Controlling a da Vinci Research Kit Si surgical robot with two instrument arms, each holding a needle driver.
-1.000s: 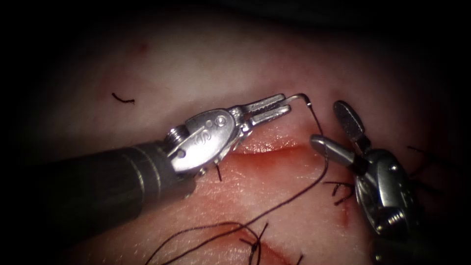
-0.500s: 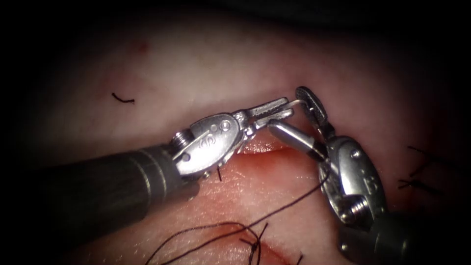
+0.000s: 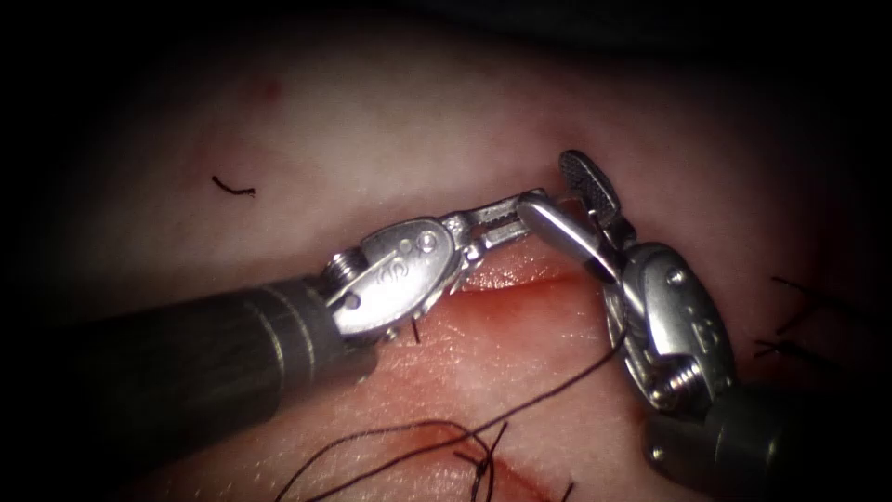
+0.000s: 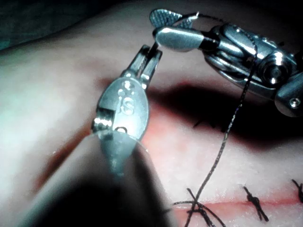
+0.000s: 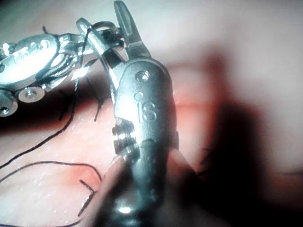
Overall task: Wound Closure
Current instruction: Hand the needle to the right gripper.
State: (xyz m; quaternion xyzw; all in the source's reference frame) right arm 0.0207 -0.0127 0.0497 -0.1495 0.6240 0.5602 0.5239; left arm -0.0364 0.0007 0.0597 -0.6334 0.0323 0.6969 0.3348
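Note:
My left tool (image 3: 509,212) comes in from the left with its jaws shut on the needle (image 3: 551,192) near its thread end, clear of the tissue (image 3: 372,121) over the right end of the cut (image 3: 506,279). Little of the needle shows past its tip. My right tool (image 3: 550,186) has its jaws apart, one on each side of that needle end. In the left wrist view the needle (image 4: 204,14) passes between the right tool's jaws (image 4: 156,26), beyond the left tool (image 4: 150,51). The dark thread (image 3: 548,376) hangs from the needle and trails across the cut to the lower left.
A short cut end of thread (image 3: 232,189) lies on the tissue at the upper left. Tied stitches (image 4: 255,204) sit along the cut, with red fluid (image 3: 437,363) around it. Loose thread loops (image 3: 409,432) lie near the front edge. More thread ends (image 3: 790,335) lie at the right.
My right tool has moved left and up to the left tool's tip, and its jaws have narrowed around the needle end. The left tool has kept its hold, hardly moving.

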